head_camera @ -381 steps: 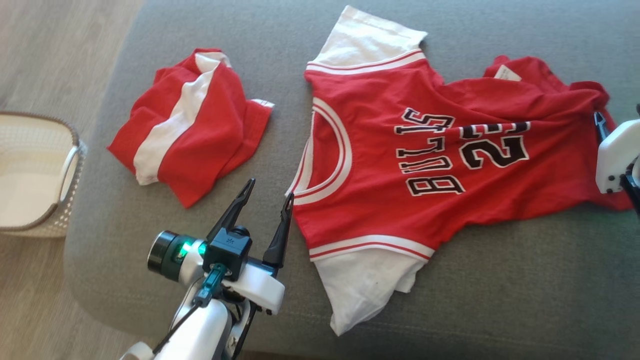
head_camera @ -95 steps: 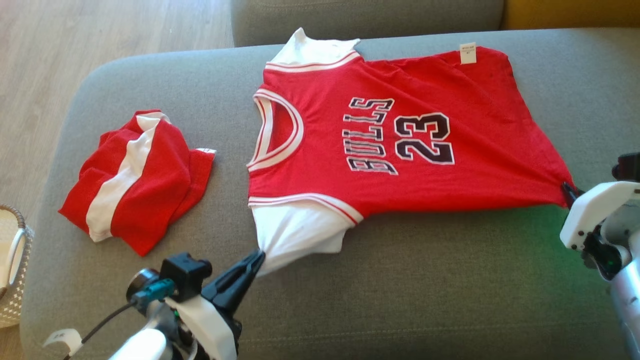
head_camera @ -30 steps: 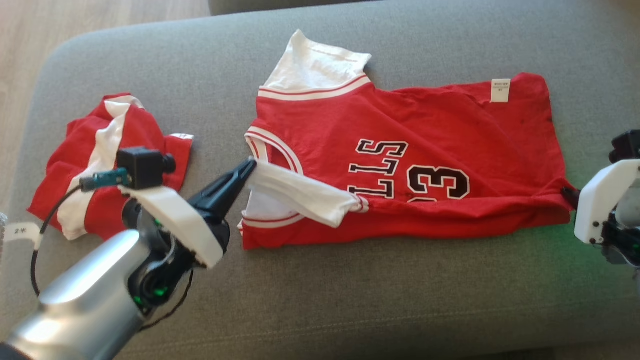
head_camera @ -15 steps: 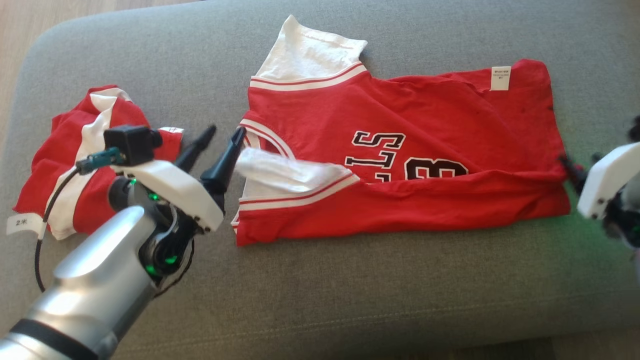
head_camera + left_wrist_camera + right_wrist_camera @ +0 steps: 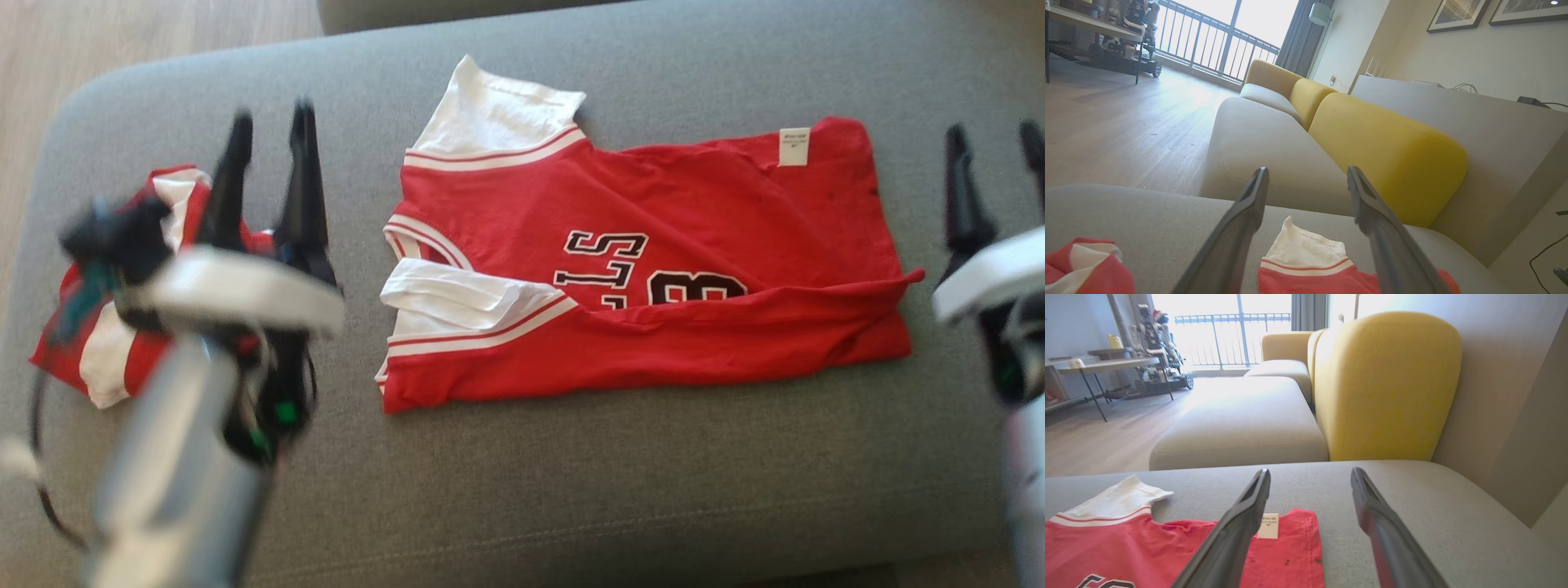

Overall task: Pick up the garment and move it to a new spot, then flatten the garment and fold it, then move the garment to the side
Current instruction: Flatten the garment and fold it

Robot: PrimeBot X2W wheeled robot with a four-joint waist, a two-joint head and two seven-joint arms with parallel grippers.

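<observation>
The garment (image 5: 645, 269), a red jersey with white sleeves and black lettering, lies on the grey sofa seat (image 5: 571, 490) with its near long edge folded up over the print. The near white sleeve is tucked onto the chest. My left gripper (image 5: 271, 118) stands open to the left of the collar, free of the cloth. My right gripper (image 5: 992, 135) stands open past the hem at the right, holding nothing. The left wrist view has the far white sleeve (image 5: 1306, 247) between open fingers (image 5: 1249, 212). In the right wrist view the hem with its white label (image 5: 1269, 526) lies below open fingers (image 5: 1372, 514).
A second red and white garment (image 5: 122, 327) lies bunched on the seat at the left, partly behind my left arm. Yellow backrest cushions (image 5: 1380, 151) and more sofa seats stand beyond. Wooden floor (image 5: 122, 33) borders the seat at the far left.
Both grippers opened, let go of the sleeve and the hem, and swung up off the jersey. The near half now rests folded over the print. The head camera shifted slightly.
</observation>
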